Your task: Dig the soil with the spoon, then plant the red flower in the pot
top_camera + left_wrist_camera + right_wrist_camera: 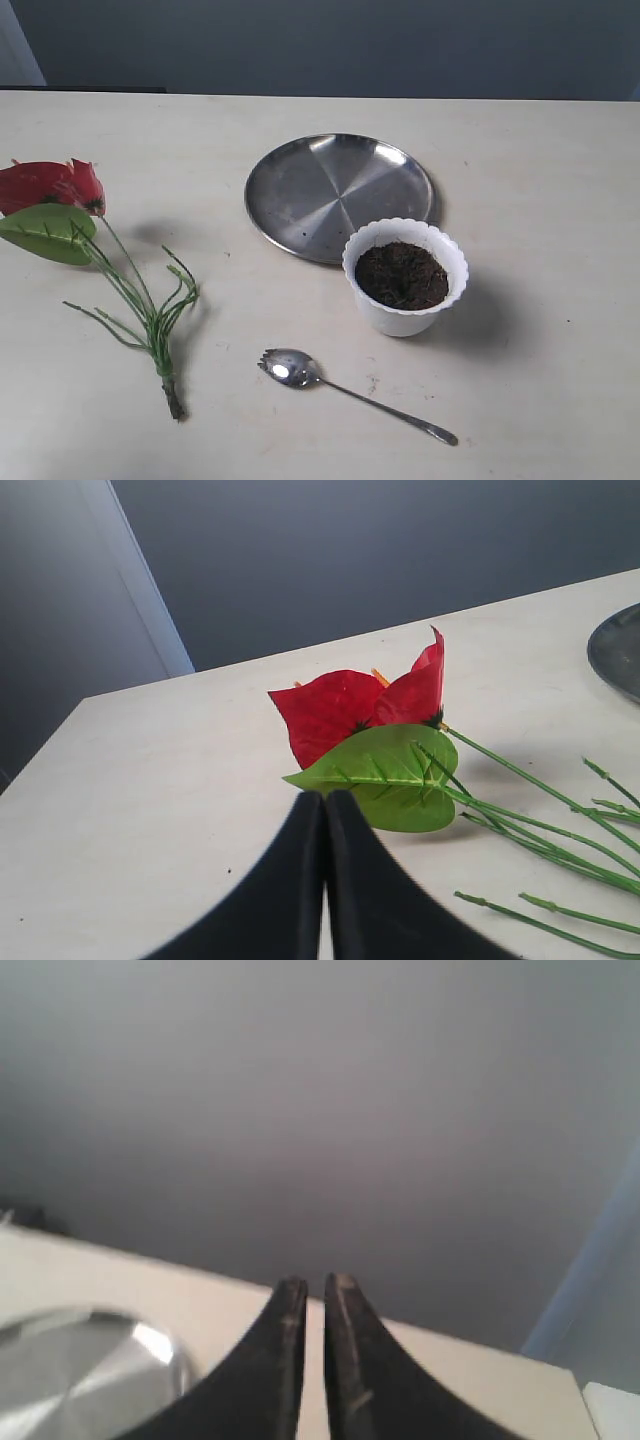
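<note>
The red flower [60,190] lies flat at the table's left side, its stems running to the bundled base [172,395]. Just right of centre stands the white pot [405,277], filled with dark soil [402,274]. In front of the pot lies the silver spoon [300,370], bowl to the left. In the left wrist view my left gripper [324,798] is shut and empty, its tips just short of the flower's green leaf [390,775]. My right gripper [314,1285] is shut on nothing, raised and facing the grey wall. No gripper appears in the exterior view.
A large round steel plate [338,195] lies flat behind the pot, its edge also in the right wrist view as the plate [80,1365]. The table's far edge meets a dark wall.
</note>
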Available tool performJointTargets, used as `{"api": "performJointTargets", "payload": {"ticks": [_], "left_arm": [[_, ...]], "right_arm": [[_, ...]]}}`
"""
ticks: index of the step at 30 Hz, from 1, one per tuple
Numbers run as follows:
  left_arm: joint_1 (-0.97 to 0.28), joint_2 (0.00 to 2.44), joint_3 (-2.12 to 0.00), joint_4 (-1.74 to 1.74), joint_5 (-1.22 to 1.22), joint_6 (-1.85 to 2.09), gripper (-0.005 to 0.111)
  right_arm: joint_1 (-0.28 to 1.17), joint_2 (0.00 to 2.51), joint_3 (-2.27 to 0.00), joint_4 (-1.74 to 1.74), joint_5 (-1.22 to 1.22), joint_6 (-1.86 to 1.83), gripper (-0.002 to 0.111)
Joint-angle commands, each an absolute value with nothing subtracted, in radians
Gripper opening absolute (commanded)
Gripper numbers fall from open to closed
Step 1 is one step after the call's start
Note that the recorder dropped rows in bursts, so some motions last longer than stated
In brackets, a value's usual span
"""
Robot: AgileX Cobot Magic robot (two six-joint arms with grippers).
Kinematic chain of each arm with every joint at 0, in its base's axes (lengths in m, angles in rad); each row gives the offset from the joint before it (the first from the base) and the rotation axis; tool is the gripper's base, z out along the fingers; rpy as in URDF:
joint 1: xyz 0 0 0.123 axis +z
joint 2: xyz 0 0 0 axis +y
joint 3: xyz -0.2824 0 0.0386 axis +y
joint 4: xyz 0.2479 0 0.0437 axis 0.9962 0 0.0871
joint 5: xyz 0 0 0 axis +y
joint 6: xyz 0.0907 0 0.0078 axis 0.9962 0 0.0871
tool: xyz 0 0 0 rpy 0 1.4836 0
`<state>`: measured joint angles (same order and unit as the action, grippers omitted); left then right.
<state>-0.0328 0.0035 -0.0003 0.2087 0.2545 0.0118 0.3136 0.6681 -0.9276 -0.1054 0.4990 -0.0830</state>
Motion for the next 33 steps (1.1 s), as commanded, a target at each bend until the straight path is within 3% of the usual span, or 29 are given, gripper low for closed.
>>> {"api": "performJointTargets", "payload": {"ticks": [1,4,10,18,21,27,33], "left_arm": [[-0.032,0.0,0.0,0.204,0.244,0.011,0.0],[-0.032,0.0,0.0,0.204,0.244,0.011,0.0],[-0.032,0.0,0.0,0.204,0.244,0.011,0.0],[-0.032,0.0,0.0,0.204,0.244,0.011,0.0],[-0.032,0.0,0.0,0.204,0.244,0.011,0.0],[-0.032,0.0,0.0,0.204,0.244,0.011,0.0],[-0.032,0.0,0.0,0.204,0.244,0.011,0.0]], "right_arm": [[0.535,0.953,-1.207,-0.129,1.005,-0.237,0.008],[0.669,1.106,-1.288,-0.135,1.221,-0.237,0.008],[0.906,1.322,-1.248,-0.11,1.221,-0.237,0.008],[1.063,1.543,-1.105,-0.038,1.216,-0.235,0.008],[1.102,1.605,-1.08,0.025,1.185,-0.235,0.014],[1.167,1.708,-1.039,0.026,1.151,-0.235,0.04],[1.169,1.756,-0.992,0.006,1.088,-0.286,0.042]]}}
